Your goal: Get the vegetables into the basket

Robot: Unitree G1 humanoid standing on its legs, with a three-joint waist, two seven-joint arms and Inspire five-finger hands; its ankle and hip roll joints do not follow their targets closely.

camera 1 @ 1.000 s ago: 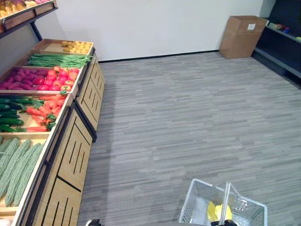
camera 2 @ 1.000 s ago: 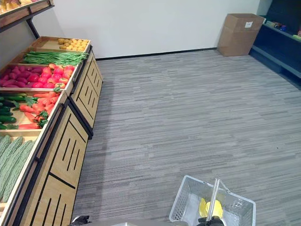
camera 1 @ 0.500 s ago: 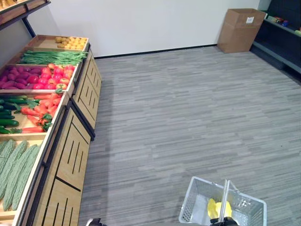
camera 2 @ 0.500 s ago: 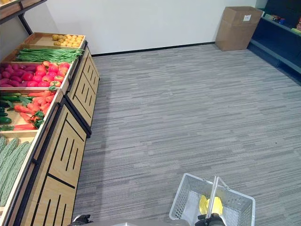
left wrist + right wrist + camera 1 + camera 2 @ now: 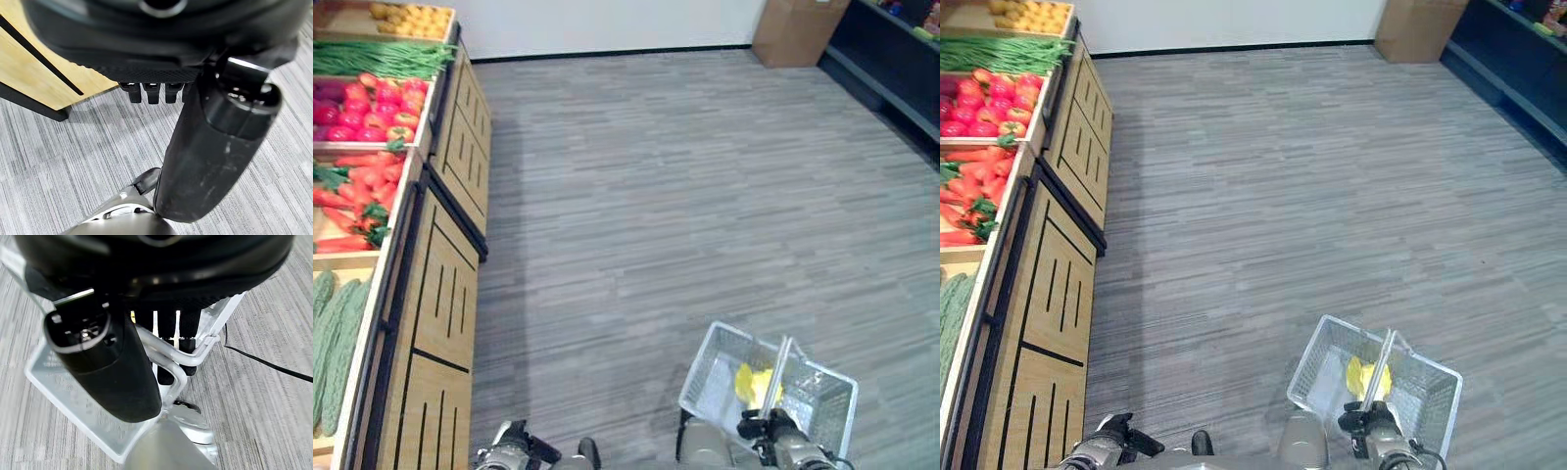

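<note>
Basket point(image 5: 803, 397) above grey plank floor point(image 5: 685, 176), right hand point(image 5: 161, 340) fingers round its handle.

We see two dark hands, the left hand point(image 5: 512, 447) and the right hand point(image 5: 1367, 423), on silver-grey arms; each glossy black thumb point(image 5: 105, 363) looks thick and rounded.

Right hand point(image 5: 1368, 423) is curled round the handle point(image 5: 1379, 369) of the pale grey plastic basket point(image 5: 1330, 348), which holds a yellow item point(image 5: 1363, 376). Left hand point(image 5: 1113, 432) hangs beside the wooden produce stand point(image 5: 1048, 294), fingers open, empty. Along the stand's far end: carrots point(image 5: 969, 181), red apples, green beans point(image 5: 999, 54).
</note>
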